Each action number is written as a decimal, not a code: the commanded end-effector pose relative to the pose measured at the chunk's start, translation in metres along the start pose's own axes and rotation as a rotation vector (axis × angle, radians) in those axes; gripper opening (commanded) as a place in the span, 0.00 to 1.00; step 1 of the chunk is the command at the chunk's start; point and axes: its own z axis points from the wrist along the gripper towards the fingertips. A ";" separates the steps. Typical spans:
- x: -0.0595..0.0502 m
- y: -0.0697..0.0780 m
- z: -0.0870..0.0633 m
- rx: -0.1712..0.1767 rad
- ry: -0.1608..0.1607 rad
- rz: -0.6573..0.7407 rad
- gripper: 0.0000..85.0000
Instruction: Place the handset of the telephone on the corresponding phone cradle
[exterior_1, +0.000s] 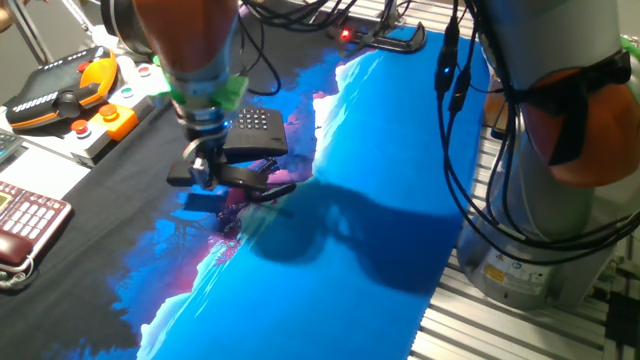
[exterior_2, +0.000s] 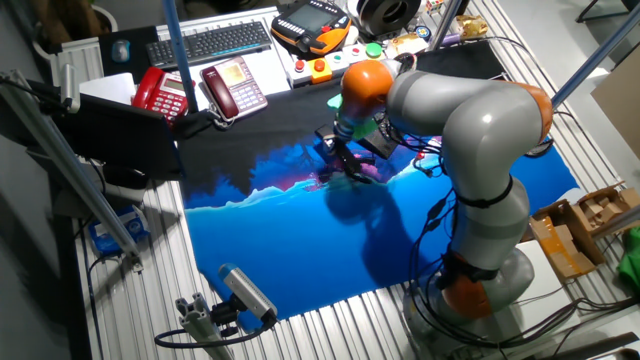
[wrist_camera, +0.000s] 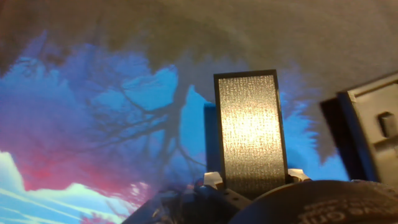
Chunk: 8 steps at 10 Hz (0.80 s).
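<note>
The telephone (exterior_1: 256, 130) is a small black base with a grey keypad, standing on the blue and black mat (exterior_1: 380, 200). It also shows in the other fixed view (exterior_2: 378, 146), and its edge shows at the right of the hand view (wrist_camera: 373, 134). My gripper (exterior_1: 206, 168) stands just in front of the base, shut on the handset (exterior_1: 250, 175), a slim black bar held low over the mat and lying across beside the base. In the hand view the handset's textured end sticks out between my fingertips over the mat and the gripper's rounded black body (wrist_camera: 311, 205) fills the bottom. The phone cradle is clearly visible.
An orange-and-black controller (exterior_1: 60, 90) and a button box (exterior_1: 105, 122) lie at the far left. A dark red and cream keypad phone (exterior_1: 25, 220) sits at the left edge. Red phones (exterior_2: 232, 85) and a keyboard (exterior_2: 210, 42) are beyond the mat. The arm's base (exterior_1: 560, 180) stands right.
</note>
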 end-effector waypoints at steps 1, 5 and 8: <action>0.002 -0.003 0.000 0.000 0.000 0.000 0.01; 0.005 -0.011 0.000 -0.012 0.004 0.003 0.01; 0.006 -0.011 0.000 -0.023 -0.003 0.004 0.01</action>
